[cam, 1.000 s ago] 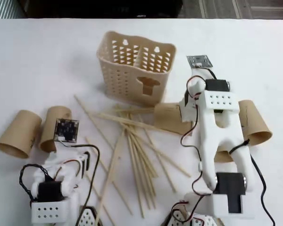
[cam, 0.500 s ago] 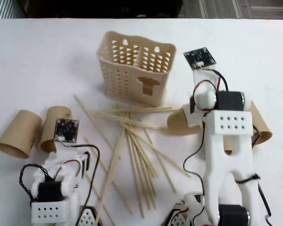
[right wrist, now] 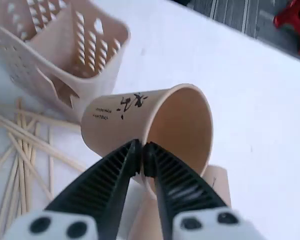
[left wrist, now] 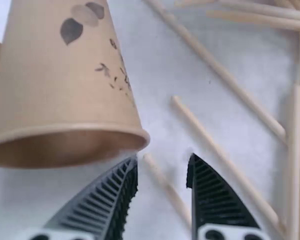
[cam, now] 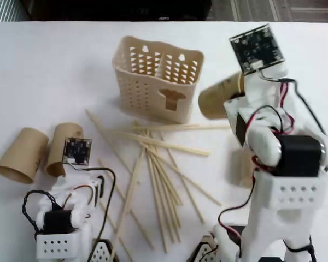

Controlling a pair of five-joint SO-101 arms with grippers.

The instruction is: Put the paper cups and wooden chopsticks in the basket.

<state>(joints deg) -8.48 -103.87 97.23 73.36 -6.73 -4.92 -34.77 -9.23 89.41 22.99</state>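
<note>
High view: the basket [cam: 156,79] stands upright on the white table [cam: 54,65], with two compartments.
Right gripper [right wrist: 141,151]: its jaws pinch a cup's rim, one finger inside the mouth and one outside.
Held cup [cam: 218,98]: it is off the table, tipped on its side just beside the basket's end, with its base towards the basket and its mouth away.
Low cup [right wrist: 215,185]: it lies on the table under the held cup, mostly hidden.
Chopsticks [cam: 153,164]: they lie loose on the table in front of the basket, crossing one another.
Outer cup [cam: 22,155] and inner cup [cam: 59,139]: both are on their sides, side by side, well apart from the basket — off past the chopsticks.
Left gripper [left wrist: 162,170]: its jaws are spread and hold nothing. It is low over the table at the inner cup's mouth, and one chopstick runs between the fingertips.
</note>
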